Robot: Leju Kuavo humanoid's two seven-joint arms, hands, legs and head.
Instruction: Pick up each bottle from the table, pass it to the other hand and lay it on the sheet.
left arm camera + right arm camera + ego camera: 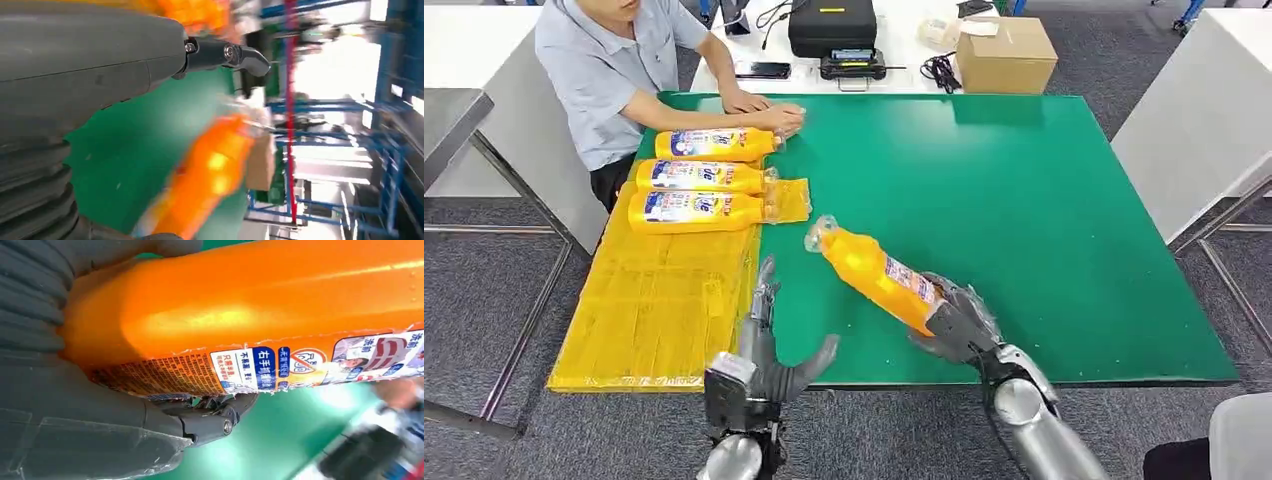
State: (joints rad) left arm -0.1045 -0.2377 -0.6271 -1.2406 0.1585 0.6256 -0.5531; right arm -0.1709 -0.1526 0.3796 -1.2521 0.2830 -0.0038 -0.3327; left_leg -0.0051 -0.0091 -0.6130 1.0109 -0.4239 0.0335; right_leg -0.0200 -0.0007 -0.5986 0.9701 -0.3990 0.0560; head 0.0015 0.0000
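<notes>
Right robot hand (954,325) gripping orange bottle (879,275), label print legible at wrist, left robot hand (769,345) spread, holding nothing

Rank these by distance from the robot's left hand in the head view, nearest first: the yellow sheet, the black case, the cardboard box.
Measured from the left hand:
1. Yellow sheet, directly beside the hand on the table's left side.
2. Black case, on the white table beyond the green mat.
3. Cardboard box, far right on that same table.

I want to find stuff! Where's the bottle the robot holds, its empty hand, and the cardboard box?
held bottle (879,272), head view, orange body.
left hand (769,355), head view, palm.
cardboard box (1007,55), head view, top flap.
</notes>
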